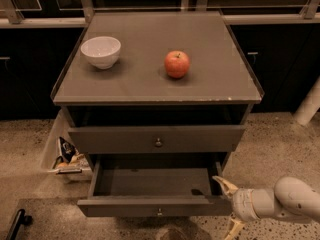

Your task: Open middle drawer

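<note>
Splayed claw (229,207) at right front corner of middle drawer (125,207)

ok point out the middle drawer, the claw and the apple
middle drawer (125,207): camera view, front panel
claw (228,205): camera view, midway between fingertips, at drawer's right end
apple (177,64): camera view, centre of fruit

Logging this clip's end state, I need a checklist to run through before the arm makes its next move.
1. Middle drawer pulled out: ok, its inside shows.
2. Gripper free of the drawer: cannot tell. It sits at the front's right end, with one finger above and one below.
3. Gripper open for withdrawal: ok, the fingers are spread.
4. Top drawer set well back of the open one: ok.
5. Bowl and apple away from the edges of the cabinet top: ok.
</note>
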{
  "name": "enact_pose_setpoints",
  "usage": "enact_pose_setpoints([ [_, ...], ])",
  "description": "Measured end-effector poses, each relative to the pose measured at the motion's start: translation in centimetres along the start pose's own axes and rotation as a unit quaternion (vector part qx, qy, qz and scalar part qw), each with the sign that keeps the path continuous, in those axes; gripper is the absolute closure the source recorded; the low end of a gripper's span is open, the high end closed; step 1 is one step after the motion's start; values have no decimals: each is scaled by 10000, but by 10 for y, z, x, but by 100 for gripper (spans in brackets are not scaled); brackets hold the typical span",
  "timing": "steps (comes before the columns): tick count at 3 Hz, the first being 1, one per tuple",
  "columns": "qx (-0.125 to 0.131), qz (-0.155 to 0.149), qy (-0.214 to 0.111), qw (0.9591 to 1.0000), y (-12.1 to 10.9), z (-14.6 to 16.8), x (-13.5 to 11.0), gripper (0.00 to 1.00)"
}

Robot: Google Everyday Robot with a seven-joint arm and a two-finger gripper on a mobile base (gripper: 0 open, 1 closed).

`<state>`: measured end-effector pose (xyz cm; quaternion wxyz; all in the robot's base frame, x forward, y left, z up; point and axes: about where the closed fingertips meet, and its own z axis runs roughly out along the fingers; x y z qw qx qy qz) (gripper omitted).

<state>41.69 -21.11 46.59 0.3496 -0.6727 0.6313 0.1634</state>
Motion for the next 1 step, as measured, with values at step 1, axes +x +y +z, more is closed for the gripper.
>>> enact_pose_setpoints([
  [1, 13, 1, 5, 10000, 0, 0, 1, 0],
])
